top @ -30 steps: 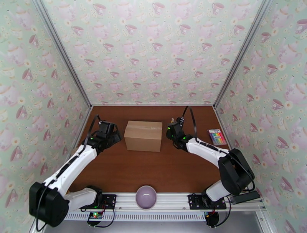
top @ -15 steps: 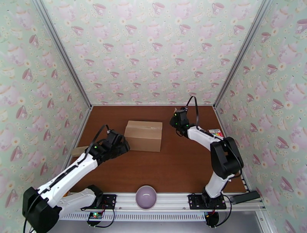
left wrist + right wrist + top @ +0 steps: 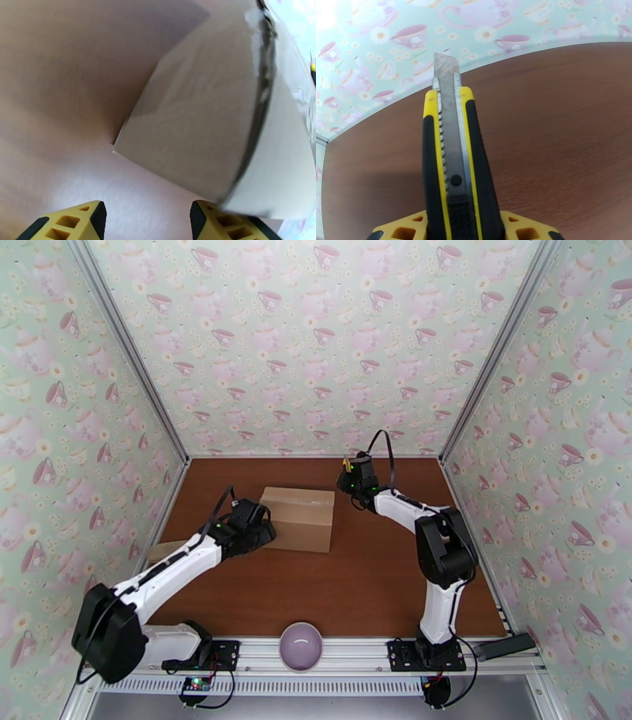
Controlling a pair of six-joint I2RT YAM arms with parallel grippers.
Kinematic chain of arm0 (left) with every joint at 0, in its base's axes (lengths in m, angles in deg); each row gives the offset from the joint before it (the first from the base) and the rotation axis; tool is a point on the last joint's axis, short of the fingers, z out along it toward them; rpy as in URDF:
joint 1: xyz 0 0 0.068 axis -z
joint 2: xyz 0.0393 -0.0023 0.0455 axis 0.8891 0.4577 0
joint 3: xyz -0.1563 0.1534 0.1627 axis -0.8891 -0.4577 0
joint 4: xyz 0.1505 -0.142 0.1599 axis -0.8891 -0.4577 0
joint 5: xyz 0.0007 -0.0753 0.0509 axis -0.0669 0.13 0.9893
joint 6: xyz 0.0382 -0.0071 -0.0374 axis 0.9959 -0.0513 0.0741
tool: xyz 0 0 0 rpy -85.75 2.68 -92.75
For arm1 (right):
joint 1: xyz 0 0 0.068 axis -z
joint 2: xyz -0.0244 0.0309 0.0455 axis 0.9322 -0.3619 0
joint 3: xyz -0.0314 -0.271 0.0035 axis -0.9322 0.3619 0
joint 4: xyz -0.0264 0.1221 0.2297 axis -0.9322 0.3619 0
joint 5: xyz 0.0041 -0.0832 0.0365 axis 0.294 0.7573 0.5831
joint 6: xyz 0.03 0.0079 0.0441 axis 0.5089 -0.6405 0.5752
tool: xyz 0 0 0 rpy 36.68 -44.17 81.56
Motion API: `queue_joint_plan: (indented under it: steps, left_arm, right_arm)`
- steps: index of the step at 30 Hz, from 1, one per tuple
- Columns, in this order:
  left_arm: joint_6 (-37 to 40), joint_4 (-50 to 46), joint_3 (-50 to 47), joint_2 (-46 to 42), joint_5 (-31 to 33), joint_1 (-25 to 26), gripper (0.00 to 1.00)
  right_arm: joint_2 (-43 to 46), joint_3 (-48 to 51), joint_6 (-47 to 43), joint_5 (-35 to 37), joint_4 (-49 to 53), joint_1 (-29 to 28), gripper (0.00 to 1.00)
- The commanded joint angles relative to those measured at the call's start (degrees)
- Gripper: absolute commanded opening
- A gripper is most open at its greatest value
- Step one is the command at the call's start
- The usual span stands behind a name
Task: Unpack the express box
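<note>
The express box (image 3: 296, 518), a plain brown carton with its flaps down, sits left of the table's middle. A taped seam (image 3: 261, 75) runs along its edge in the left wrist view, where the box (image 3: 205, 118) looms close. My left gripper (image 3: 259, 530) is open at the box's front left corner, its yellow fingertips (image 3: 81, 221) low beside the carton. My right gripper (image 3: 350, 475) hovers off the box's rear right corner, apart from it. It is shut on a yellow and black utility knife (image 3: 454, 165) whose blade (image 3: 444, 69) is extended and points toward the back wall.
A small flat tan piece (image 3: 160, 549) lies by the left wall. A lilac bowl (image 3: 301, 645) rests on the front rail between the arm bases. Patterned walls close in the table on three sides. Bare brown tabletop (image 3: 371, 579) stretches in front of the box.
My left gripper slid from the box's left side round to its front left corner. My right gripper carried the knife from the box's right side back toward the rear wall.
</note>
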Motion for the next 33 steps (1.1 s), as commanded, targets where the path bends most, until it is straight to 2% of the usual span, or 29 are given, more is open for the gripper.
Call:
queue_joint_plan:
  steps: [1,10,21,33]
  left_arm:
    - [2.0,3.3,1.8,2.0,1.3,-1.9,0.63]
    - [5.2,7.5,4.9,7.5,2.6,-6.2,0.62]
    - [9.0,12.4,10.2,15.2,2.4,-8.2,0.62]
    - [12.1,10.6,10.2,11.1,3.1,-10.2,0.63]
  right_arm:
    - [0.1,-0.8,-1.3,-0.5,-0.3,-1.9,0.0]
    - [5.5,6.9,0.9,0.6,-1.3,-4.6,0.0]
    - [13.3,15.9,5.3,3.7,0.2,-10.0,0.0]
    - [26.3,19.6,-1.3,7.9,11.3,-10.3,0.0]
